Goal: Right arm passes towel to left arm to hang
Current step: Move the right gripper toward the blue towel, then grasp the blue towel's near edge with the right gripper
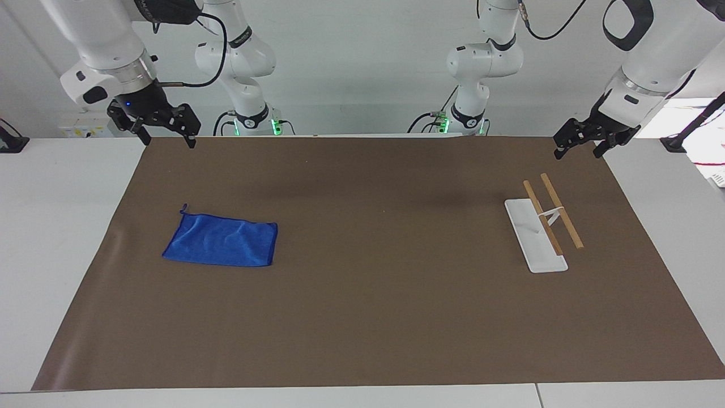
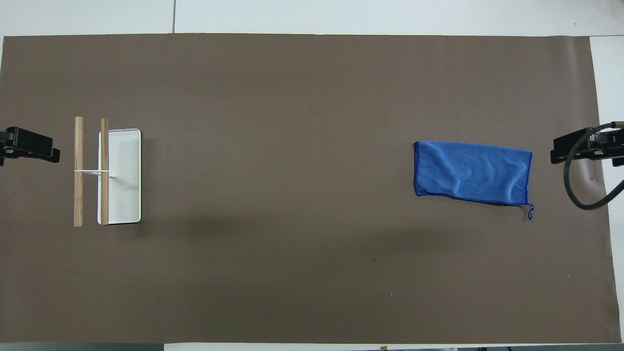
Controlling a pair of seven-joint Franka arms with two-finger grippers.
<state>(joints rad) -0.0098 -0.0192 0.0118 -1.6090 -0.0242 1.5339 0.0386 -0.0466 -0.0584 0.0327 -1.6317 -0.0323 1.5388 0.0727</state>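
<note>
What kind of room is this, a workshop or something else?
Most likely a robotics lab. Large white robot arms hang over a table with a brown mat, their bases stand at its edge, and only a blue towel and a small rack lie there.

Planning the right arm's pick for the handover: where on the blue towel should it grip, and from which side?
Probably the towel's short edge nearest the right gripper, beside the corner loop, coming straight down from above. The towel lies flat on the brown mat, so only a top-down pinch gets hold of it; lifted by that end, the rest should hang free for the left gripper.
</note>
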